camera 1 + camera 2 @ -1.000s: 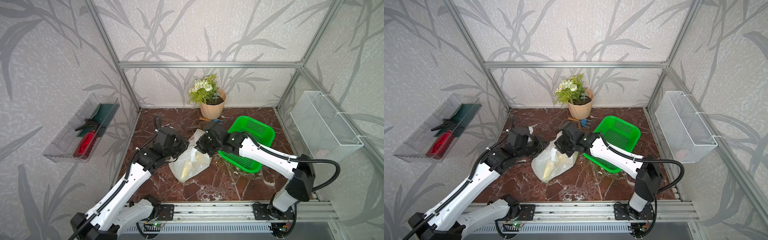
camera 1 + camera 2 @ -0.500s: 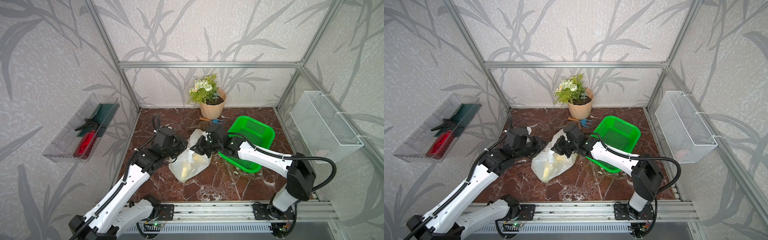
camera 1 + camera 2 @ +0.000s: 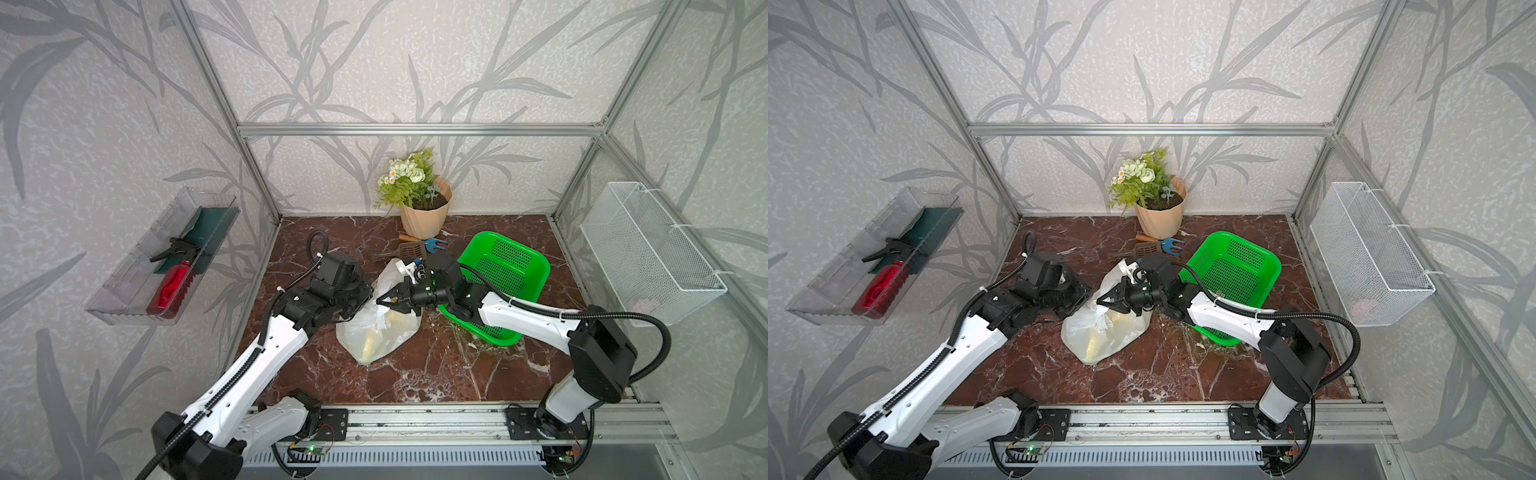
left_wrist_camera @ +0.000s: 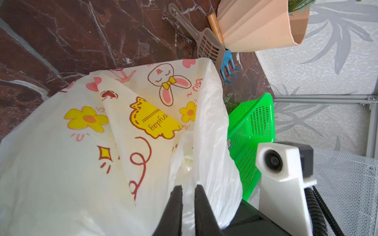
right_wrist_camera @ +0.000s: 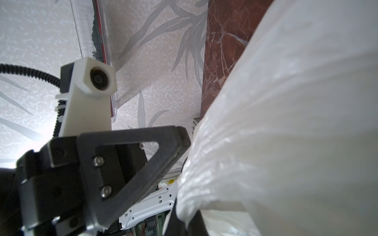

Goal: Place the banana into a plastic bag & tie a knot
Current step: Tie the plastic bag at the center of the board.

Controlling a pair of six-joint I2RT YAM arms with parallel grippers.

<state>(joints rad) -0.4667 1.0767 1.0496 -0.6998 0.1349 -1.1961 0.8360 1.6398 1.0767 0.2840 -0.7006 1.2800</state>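
- The plastic bag [image 3: 358, 332] lies slumped near the middle of the brown marble bench [image 3: 415, 374], between the two arms and just beside the green basket [image 3: 536, 270].
- The banana [image 3: 369, 345] shows as a yellow shape through the thin film, inside the bag.
- The left gripper [image 3: 365, 301] sits at the bag's upper edge. In the left wrist view its fingers [image 4: 176, 204] stand close together, slightly parted, with film showing behind the narrow gap.
- The right gripper [image 3: 384, 300] meets the bag's top from the basket side, pressed together on a gathered fold of film [image 5: 185, 212].
- The two gripper tips are near each other above the bag.
- A small bunched twist [image 3: 380, 321] of film sits just below them; whether it is a finished knot cannot be told.
- The left wrist view shows the bag's prints [image 4: 155, 120]: a rabbit, yellow flowers and pink hearts.
- Behind the bag stand a flower pot [image 3: 424, 218], a scoop [image 3: 409, 249] and a blue hand fork [image 3: 435, 244].
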